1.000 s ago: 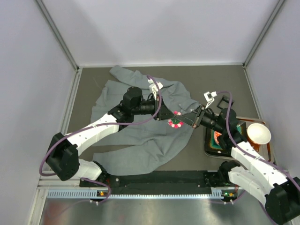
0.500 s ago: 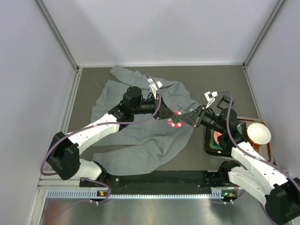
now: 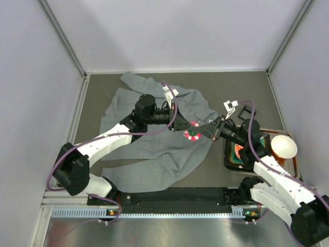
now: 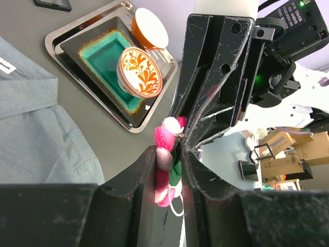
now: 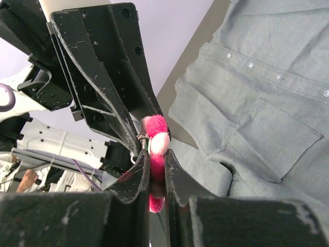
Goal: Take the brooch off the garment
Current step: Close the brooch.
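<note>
Pink petals of the brooch [image 4: 165, 154] are staying exactly where they were a second ago, caught between both pairs of fingers. Only the elbow [image 3: 72, 167] of the left arm is drifting a little. The left gripper [image 3: 183, 127] is clamping the flower from the left, and the right gripper [image 3: 204, 130] is pinching it more narrowly from the right, tips nearly meeting. The brooch is sitting over the right-hand edge of the garment [image 3: 154, 149]. The unpinning is already done. The brooch is clear of the cloth.
</note>
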Robot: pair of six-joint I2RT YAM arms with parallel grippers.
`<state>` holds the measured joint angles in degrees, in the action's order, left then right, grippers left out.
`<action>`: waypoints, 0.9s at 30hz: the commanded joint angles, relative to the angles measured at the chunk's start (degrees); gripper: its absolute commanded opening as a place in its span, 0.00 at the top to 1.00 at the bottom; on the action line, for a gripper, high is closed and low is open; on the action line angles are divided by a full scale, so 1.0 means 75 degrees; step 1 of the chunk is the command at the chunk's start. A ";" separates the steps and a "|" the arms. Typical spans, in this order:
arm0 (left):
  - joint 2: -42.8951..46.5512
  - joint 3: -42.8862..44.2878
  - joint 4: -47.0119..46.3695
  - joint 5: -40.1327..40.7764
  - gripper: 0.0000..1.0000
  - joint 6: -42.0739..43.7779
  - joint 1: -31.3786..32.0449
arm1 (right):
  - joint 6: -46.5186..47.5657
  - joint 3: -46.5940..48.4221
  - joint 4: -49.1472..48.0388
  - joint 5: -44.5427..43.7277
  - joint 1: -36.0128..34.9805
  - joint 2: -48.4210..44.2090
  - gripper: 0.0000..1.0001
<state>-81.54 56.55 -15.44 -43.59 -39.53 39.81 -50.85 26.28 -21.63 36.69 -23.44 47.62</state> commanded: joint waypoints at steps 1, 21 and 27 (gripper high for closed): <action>-0.0109 0.0170 -0.0450 -0.0422 0.71 -0.0050 0.0235 | 0.0217 0.0269 -0.0351 0.0499 -0.0144 -0.0067 1.00; -0.0320 0.0486 -0.0192 -0.0820 0.66 -0.0003 0.0223 | 0.0581 0.0433 -0.0023 0.0640 -0.0203 -0.0173 1.00; -0.0390 0.0604 -0.0028 -0.0867 0.63 0.0067 0.0235 | 0.0581 0.0457 0.0013 0.0628 -0.0226 -0.0196 1.00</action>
<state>-84.16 58.15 -14.50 -48.84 -39.48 40.34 -47.48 26.37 -19.20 39.72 -23.66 46.87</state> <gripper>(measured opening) 0.371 0.074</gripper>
